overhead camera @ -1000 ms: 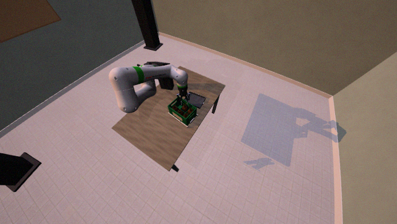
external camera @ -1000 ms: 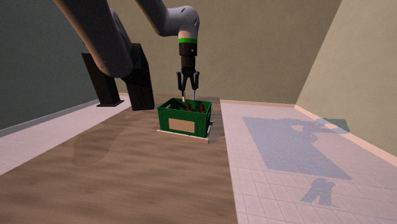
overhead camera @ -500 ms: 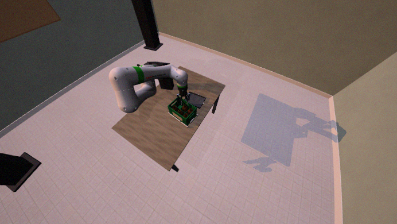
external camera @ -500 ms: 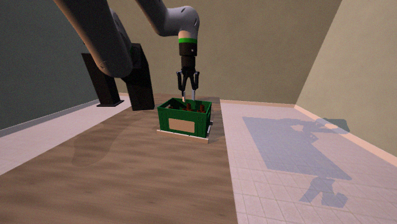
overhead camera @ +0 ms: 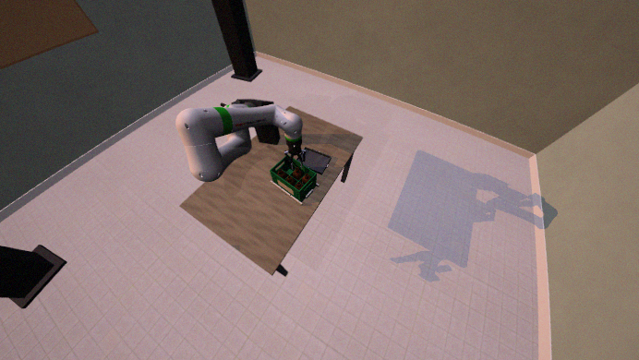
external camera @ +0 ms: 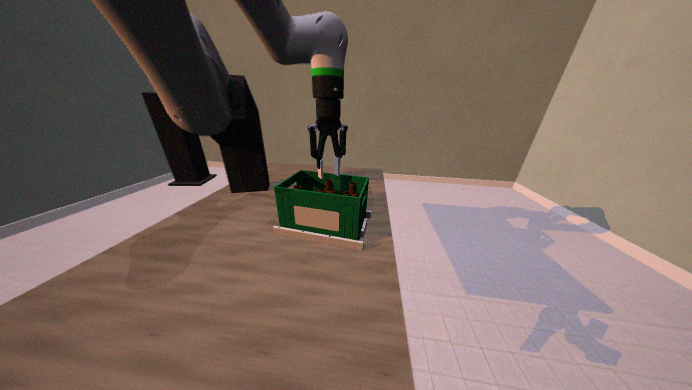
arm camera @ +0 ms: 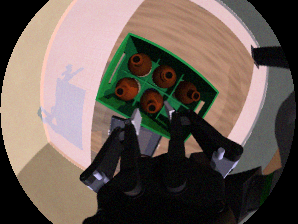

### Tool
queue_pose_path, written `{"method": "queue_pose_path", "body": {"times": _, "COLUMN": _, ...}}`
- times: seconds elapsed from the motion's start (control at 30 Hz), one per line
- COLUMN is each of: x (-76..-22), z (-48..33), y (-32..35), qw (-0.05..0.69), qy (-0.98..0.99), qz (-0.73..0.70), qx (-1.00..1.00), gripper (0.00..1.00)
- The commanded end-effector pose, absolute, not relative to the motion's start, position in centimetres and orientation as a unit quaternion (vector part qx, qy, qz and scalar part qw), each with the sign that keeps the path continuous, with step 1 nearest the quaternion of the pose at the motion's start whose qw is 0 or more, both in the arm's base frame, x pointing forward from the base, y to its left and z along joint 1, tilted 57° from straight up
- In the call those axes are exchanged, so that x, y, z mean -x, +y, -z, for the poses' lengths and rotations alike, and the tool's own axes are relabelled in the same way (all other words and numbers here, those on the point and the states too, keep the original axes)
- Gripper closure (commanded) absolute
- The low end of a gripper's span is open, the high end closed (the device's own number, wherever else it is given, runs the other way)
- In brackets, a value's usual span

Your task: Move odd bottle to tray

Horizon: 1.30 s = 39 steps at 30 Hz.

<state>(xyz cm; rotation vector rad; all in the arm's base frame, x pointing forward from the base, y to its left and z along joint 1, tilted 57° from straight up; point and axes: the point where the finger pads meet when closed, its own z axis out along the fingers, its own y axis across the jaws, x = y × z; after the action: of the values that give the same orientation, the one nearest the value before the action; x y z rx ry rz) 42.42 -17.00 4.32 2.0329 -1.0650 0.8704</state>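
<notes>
The green crate [overhead camera: 291, 174] stands on the wooden table near its right edge, and also shows in the exterior view [external camera: 321, 205] and the wrist view [arm camera: 160, 90]. Five brown bottles stand upright in it; their open tops show in the wrist view, three in the far row [arm camera: 166, 74] and two in the near row [arm camera: 152, 100]. My gripper [external camera: 328, 172] points straight down over the crate's back part, fingertips just above the bottle tops. Its fingers stand partly apart with nothing between them [arm camera: 154, 119]. The dark grey tray [overhead camera: 317, 160] lies flat on the table just behind the crate.
The crate rests on a thin pale board [external camera: 318, 237]. The table edge [external camera: 395, 260] runs close along the crate's right side. The arm's dark base block [external camera: 240, 135] stands at the back left of the table.
</notes>
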Motion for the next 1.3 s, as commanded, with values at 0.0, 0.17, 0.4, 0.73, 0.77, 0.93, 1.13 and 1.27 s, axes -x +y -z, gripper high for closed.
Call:
{"method": "queue_pose_path", "body": {"times": 0.0, "x": -42.5, "z": -4.2, "y": -17.1, "qw": 0.336, "qy": -0.408, "qz": -0.334, "qx": -0.780, "gripper": 0.56}}
{"method": "queue_pose_path", "body": {"times": 0.17, "x": -42.6, "z": -4.1, "y": -17.3, "qw": 0.336, "qy": -0.408, "qz": -0.334, "qx": -0.780, "gripper": 0.56}}
{"method": "queue_pose_path", "body": {"times": 0.4, "x": -42.8, "z": -3.6, "y": -18.0, "qw": 0.336, "qy": -0.408, "qz": -0.334, "qx": -0.780, "gripper": 0.56}}
{"method": "queue_pose_path", "body": {"times": 0.73, "x": -43.0, "z": -3.1, "y": -18.8, "qw": 0.336, "qy": -0.408, "qz": -0.334, "qx": -0.780, "gripper": 0.56}}
{"method": "queue_pose_path", "body": {"times": 0.77, "x": -43.1, "z": -3.0, "y": -18.9, "qw": 0.336, "qy": -0.408, "qz": -0.334, "qx": -0.780, "gripper": 0.56}}
{"method": "queue_pose_path", "body": {"times": 0.93, "x": -43.2, "z": -2.7, "y": -19.3, "qw": 0.336, "qy": -0.408, "qz": -0.334, "qx": -0.780, "gripper": 0.56}}
{"method": "queue_pose_path", "body": {"times": 1.13, "x": -43.3, "z": -2.4, "y": -19.7, "qw": 0.336, "qy": -0.408, "qz": -0.334, "qx": -0.780, "gripper": 0.56}}
{"method": "queue_pose_path", "body": {"times": 1.27, "x": -43.4, "z": -2.3, "y": -19.8, "qw": 0.336, "qy": -0.408, "qz": -0.334, "qx": -0.780, "gripper": 0.56}}
